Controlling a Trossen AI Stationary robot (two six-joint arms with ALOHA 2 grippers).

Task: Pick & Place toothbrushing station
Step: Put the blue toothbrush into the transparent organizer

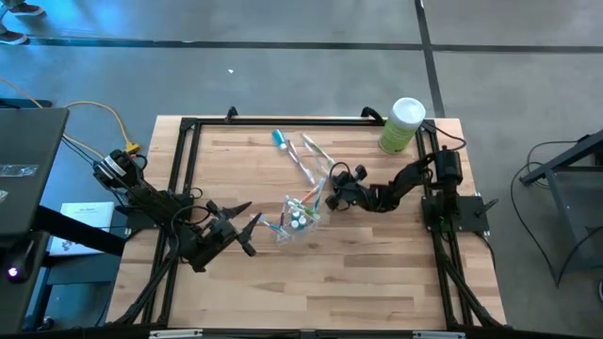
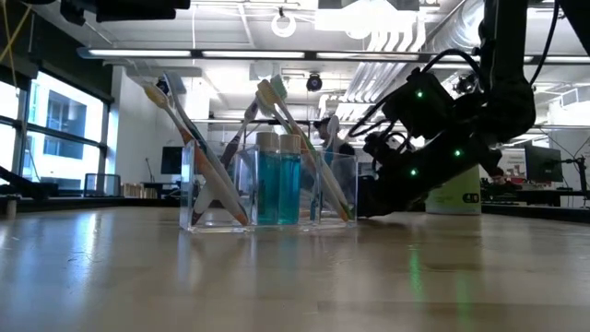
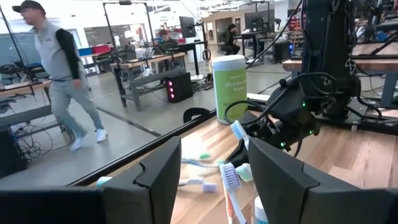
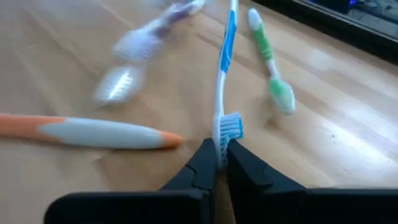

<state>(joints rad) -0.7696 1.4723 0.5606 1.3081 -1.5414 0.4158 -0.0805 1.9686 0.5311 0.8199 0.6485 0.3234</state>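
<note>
The wooden worktop (image 1: 377, 273) has a wide bare stretch along its near edge, with a black frame on both sides. The clear cup (image 1: 300, 217) stands near the middle, holding toothbrushes and tubes. Beside it the right hand (image 4: 220, 163) is pinched tight on the head of a blue-and-white toothbrush (image 4: 225, 68) lying flat. The left hand (image 1: 243, 224) waits left of the cup, fingers apart, empty. A green canister (image 1: 402, 124) stands at the far right corner.
</note>
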